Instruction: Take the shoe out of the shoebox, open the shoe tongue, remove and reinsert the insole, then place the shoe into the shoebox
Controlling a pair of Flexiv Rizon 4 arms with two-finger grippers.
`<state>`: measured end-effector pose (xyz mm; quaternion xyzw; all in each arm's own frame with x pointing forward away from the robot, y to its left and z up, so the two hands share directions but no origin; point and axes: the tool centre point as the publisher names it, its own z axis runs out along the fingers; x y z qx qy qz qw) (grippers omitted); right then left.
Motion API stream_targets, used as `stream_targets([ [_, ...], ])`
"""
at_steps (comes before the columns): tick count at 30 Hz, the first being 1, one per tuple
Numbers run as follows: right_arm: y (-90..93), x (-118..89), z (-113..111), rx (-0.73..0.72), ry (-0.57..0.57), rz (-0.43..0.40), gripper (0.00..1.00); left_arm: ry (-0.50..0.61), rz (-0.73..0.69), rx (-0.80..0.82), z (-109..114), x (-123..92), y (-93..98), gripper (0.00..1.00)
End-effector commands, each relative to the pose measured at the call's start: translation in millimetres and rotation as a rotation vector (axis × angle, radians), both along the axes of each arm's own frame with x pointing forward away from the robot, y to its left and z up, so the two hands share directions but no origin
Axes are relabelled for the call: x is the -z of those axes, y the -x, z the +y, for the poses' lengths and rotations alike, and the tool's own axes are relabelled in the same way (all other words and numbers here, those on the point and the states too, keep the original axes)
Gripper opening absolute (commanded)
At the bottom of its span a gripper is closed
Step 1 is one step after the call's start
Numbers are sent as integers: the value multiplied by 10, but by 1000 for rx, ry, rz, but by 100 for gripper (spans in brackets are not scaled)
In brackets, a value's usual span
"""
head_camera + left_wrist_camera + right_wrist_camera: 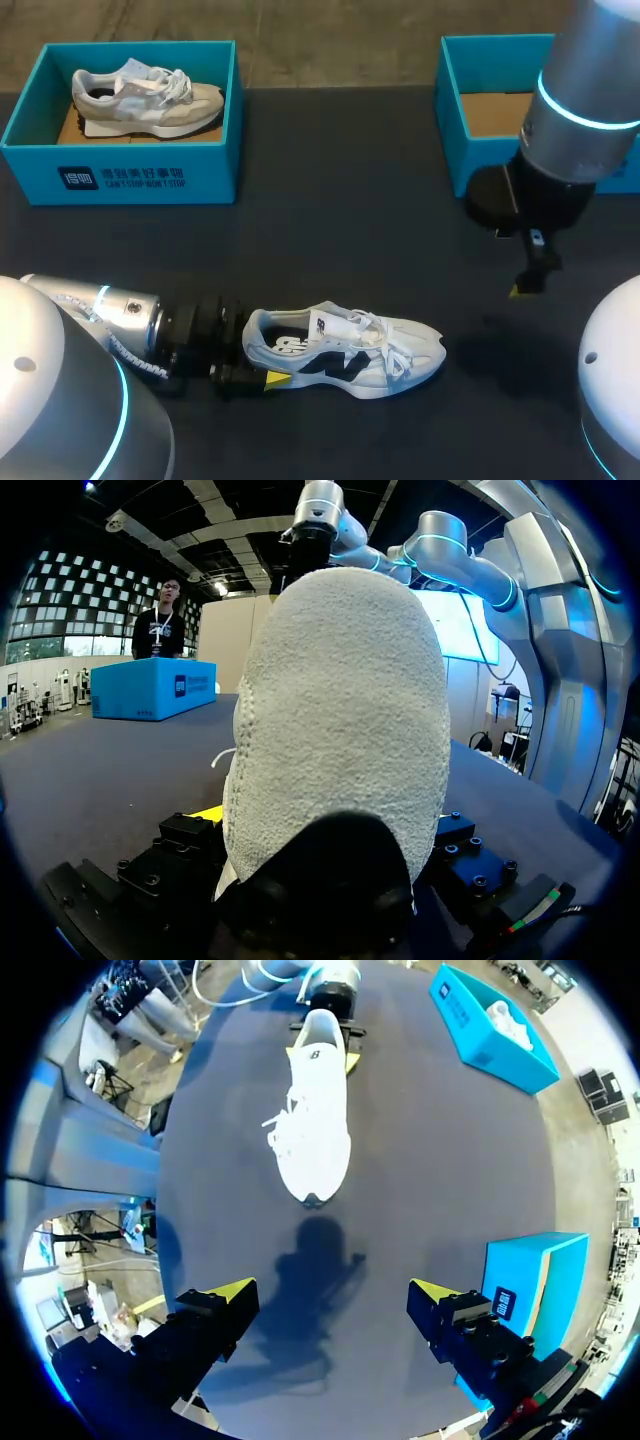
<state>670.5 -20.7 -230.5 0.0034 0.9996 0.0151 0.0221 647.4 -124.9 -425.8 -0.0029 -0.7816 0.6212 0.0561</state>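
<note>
Closest to our left wrist camera is the heel (340, 730) of the shoe (345, 352), which looks pinched from both sides by the left gripper (252, 358). The shoe stands on its sole near the tabletop's (350, 230) near edge, about midway along it. Its long axis runs parallel to that edge, with the toe pointing toward the right edge.

We judge the main risk to be the hold. Only the soft heel is clamped, so a pull on the tongue (335, 325) could swing the free toe or drag the shoe out of the grip. The loose laces (385, 340) could also snag a descending finger.

Our right gripper (332, 1290) hangs spread above bare tabletop beyond the toe. The shoebox (452, 120) sits at the far right corner, and a second shoebox (130, 175) at the far left corner holds another shoe (145, 100).
</note>
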Motion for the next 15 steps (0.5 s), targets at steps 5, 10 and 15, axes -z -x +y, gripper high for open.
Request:
stream_targets([
  [5,-49,30,44,1,26,10,100,-2,0,-3,-30,32,2,0],
  [10,-108,90,168,216,51,49,100,-2,0,-3,-30,32,2,0],
  [15,-50,170,303,607,97,81,100,-2,0,-3,-30,32,2,0],
])
